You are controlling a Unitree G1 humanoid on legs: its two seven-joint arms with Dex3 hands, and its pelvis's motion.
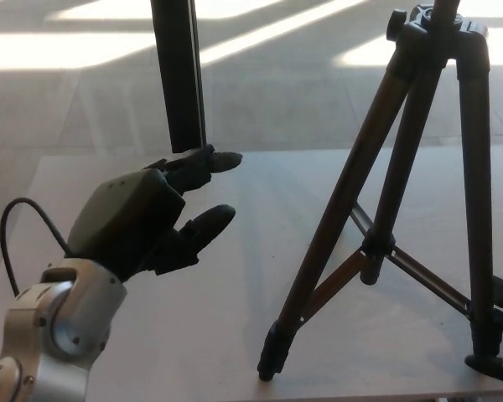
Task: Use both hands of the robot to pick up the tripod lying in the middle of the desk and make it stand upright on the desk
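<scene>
Head view: the dark metal tripod with brown-tinted legs is already upright on the pale grey desk, toward the desk's right side. Legs are splayed. One rubber foot is planted near the front edge, another sits at the front-right corner, and the third leg runs down behind them to the centre braces. The hub and a knob sit at the top of the picture. Stance looks wide enough to hold without support, which is probably why nothing is touching it.

The robot's left hand, black with a silver forearm, is over the left half of the desk, well apart from the tripod. Its fingers are spread and loosely curled, with the thumb out toward the tripod. It grips nothing. A black cable loops off the wrist toward the left edge.

The right hand is only partly visible to me. Its dark fingers show at the right border by the corner foot.

A black vertical post stands past the far edge behind the left hand. It looks like a separate fixture, not part of the tripod.

My read: the task is essentially done. What remains is to pull the arm clear without clipping the front leg, since a nudge there could walk the foot off the front edge.
</scene>
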